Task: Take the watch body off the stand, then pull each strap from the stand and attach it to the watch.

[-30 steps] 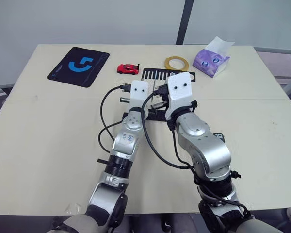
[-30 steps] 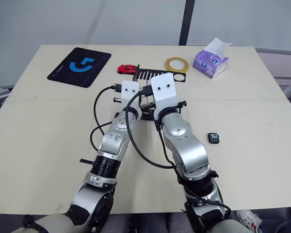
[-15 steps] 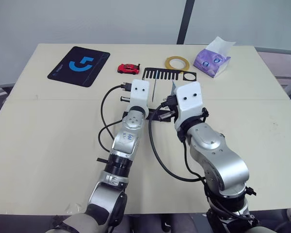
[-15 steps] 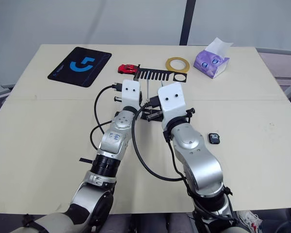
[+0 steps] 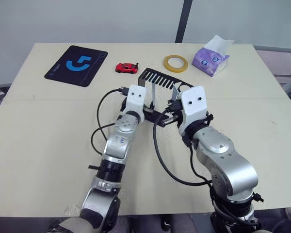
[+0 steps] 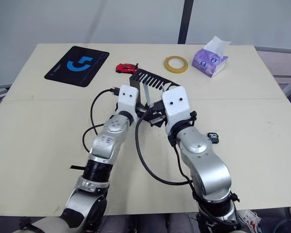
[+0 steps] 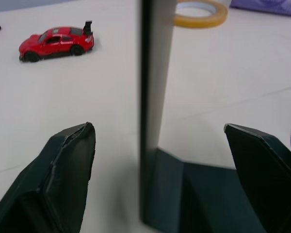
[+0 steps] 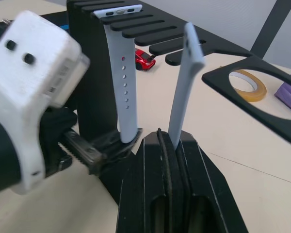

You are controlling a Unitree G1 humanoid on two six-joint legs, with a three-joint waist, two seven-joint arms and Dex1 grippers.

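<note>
The right gripper (image 8: 170,141) has drawn back and is now pinching a strap (image 8: 184,87) that is leaning free of the stand (image 6: 153,80). Its lower end is hidden between the fingers. The left gripper (image 7: 160,141) is gaping wide around the stand's upright. The watch body (image 6: 213,137) is lying beside the right arm.

Stand (image 6: 148,80) at desk (image 6: 48,126) centre, both tools crowded at its 6 o'clock. Left tool (image 7: 160,145) straddles upright, fingers apart. Right tool (image 8: 169,145) pinches strap (image 8: 184,82). Watch body (image 6: 213,137) lies at 4 o'clock. Bare desk at 8.
</note>
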